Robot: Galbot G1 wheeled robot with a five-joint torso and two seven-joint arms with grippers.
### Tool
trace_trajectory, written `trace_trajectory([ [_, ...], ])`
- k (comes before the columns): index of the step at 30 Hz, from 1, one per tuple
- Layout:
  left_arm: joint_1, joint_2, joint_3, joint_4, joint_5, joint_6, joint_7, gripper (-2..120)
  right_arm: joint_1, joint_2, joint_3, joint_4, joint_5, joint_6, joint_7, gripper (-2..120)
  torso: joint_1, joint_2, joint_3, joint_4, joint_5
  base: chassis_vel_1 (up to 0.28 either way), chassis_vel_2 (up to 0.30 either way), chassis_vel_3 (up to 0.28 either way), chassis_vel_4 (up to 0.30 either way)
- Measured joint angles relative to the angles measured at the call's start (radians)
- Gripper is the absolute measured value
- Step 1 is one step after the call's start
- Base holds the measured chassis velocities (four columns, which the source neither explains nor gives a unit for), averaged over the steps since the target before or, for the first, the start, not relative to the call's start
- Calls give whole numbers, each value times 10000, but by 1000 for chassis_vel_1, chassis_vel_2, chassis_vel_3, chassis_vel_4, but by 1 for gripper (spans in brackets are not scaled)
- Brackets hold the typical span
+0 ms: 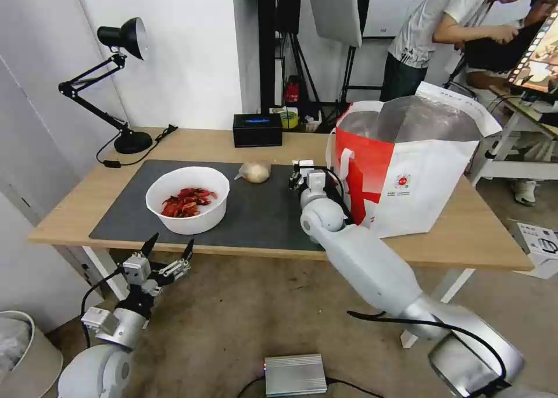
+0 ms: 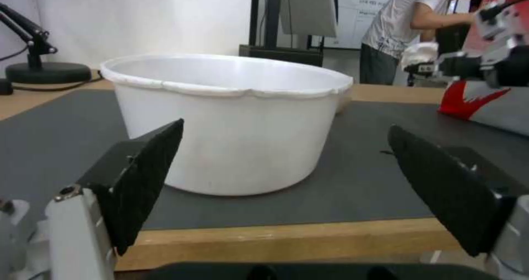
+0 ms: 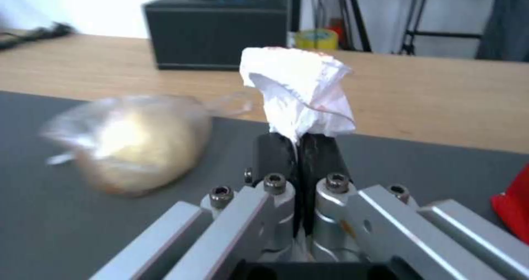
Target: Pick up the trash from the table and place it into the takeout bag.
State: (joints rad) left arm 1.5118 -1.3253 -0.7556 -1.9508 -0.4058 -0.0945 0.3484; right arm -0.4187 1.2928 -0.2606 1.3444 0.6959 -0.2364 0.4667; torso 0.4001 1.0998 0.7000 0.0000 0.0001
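In the head view the right gripper [image 1: 300, 174] is small, and the crumpled white tissue [image 3: 300, 94] it pinches between closed fingers is hard to make out there; the wrist view shows it clearly. This arm reaches over the dark grey mat [image 1: 261, 212], just beside the takeout bag [image 1: 407, 171] at 3 o'clock. The beige knotted plastic-bag lump [image 1: 256, 171] lies at 9 o'clock from the gripper. The left gripper [image 1: 168, 254] hangs wide open below the table [image 1: 494, 241] edge, at 6 o'clock from the white bowl of red scraps [image 1: 187, 200].
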Motion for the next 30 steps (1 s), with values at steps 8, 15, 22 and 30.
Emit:
trace_trajectory([
  [8, 100, 103, -241, -92, -32, 24, -5, 100, -922, -616, -14, 1821, -220, 115, -180, 0, -2, 2, -1, 1, -1, 0, 0, 0, 0],
  [15, 133, 116, -213, -91, -39, 25, -9, 100, -2346, -1607, 405, 3405, -1116, 522, -979, 0, -2, 2, -1, 0, -1, 0, 0, 0, 0],
  [22, 75, 144, -99, -103, -2, 44, -17, 100, -4555, -2291, 1688, 4502, -3010, 1946, -2367, 0, -3, 2, -1, -4, 3, 0, 0, 0, 0],
  [30, -16, 183, 32, -114, 8, 81, -19, 100, -6347, -2701, 3200, 5528, -3725, 3080, -3123, 0, -3, 2, -1, -3, 2, 0, 0, 0, 0],
])
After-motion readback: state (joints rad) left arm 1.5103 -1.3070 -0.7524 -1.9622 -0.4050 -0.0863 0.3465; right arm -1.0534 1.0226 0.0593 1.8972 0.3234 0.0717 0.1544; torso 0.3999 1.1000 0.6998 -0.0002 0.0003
